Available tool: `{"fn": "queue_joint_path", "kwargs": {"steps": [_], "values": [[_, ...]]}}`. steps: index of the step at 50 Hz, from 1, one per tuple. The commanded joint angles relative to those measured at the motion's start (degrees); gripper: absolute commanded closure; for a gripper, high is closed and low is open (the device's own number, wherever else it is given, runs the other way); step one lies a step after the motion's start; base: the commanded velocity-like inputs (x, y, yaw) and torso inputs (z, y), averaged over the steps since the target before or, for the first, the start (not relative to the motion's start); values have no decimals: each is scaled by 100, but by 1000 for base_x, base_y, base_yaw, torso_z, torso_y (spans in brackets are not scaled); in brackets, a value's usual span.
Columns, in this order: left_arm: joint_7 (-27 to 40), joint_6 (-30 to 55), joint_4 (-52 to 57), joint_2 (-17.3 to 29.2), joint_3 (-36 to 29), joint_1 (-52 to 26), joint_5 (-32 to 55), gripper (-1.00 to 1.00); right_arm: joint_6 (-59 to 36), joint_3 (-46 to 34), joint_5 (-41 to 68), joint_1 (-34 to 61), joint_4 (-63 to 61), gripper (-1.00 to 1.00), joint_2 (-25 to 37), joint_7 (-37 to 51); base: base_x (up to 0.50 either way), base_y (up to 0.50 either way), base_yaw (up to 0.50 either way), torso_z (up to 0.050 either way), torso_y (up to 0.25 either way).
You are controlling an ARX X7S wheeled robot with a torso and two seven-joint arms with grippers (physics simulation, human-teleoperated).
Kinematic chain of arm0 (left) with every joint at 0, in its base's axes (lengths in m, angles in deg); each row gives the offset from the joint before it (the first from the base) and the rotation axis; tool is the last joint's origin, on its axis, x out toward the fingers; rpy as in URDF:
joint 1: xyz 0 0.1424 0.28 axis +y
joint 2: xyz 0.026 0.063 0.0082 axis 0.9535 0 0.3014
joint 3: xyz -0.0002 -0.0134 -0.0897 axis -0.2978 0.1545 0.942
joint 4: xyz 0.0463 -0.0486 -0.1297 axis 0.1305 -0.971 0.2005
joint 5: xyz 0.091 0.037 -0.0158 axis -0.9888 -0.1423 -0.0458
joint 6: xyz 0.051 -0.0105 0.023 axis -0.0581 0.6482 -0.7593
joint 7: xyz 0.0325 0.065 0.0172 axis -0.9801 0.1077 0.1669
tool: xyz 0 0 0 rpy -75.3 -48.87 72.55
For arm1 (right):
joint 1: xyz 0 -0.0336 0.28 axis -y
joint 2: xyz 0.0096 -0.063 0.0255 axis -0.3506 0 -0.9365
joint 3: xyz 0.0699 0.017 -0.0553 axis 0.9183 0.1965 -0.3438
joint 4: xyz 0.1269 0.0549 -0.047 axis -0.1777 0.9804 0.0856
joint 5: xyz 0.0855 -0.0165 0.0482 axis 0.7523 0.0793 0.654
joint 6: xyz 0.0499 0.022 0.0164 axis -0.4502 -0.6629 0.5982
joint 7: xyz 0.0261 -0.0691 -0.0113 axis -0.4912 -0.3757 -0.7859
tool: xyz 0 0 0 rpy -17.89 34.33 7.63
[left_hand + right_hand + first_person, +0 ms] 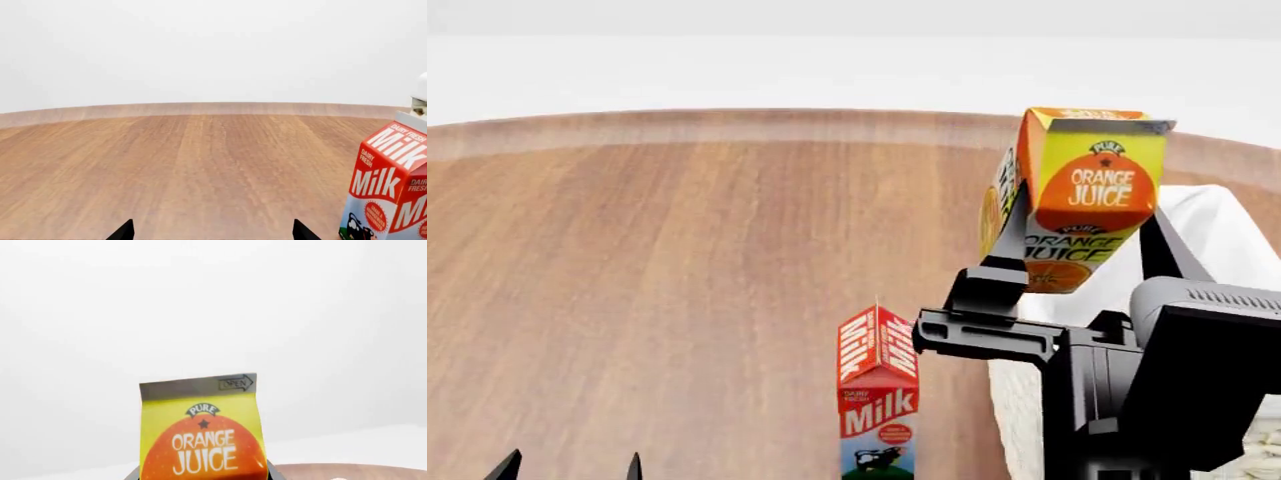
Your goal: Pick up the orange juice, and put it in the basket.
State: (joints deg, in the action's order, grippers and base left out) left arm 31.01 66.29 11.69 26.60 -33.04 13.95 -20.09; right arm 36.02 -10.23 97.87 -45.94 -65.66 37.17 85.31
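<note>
The orange juice [1081,190] is a yellow and orange carton held up in the air, tilted slightly, with my right gripper [1088,252] shut on its lower sides. In the right wrist view the orange juice [200,430] fills the space between the jaws of the right gripper [202,476], against a white wall. The basket [1228,240] sits just right of and below the carton, with its white cloth lining showing; my right arm hides much of it. My left gripper [570,468] is low at the near left, open and holding nothing, as the left wrist view also shows for the left gripper [212,232].
A red-and-white Milk carton [877,405] stands upright on the wooden table [694,250], left of the basket and below the raised carton. The same Milk carton [390,190] stands beside the left gripper. The table's curved far edge meets a white wall.
</note>
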Motion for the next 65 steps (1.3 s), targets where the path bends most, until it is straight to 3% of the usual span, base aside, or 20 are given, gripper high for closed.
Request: {"fn": "queue_joint_path", "kwargs": {"steps": [1, 65], "values": [[12, -6, -2, 10, -15, -4, 10, -100, 44, 91, -290, 106, 230, 100, 31, -134, 0, 0, 0, 0, 0], [74, -35, -11, 61, -91, -28, 62, -100, 605, -325, -1254, 857, 2523, 100, -172, -347, 0, 0, 0, 0, 1]]}}
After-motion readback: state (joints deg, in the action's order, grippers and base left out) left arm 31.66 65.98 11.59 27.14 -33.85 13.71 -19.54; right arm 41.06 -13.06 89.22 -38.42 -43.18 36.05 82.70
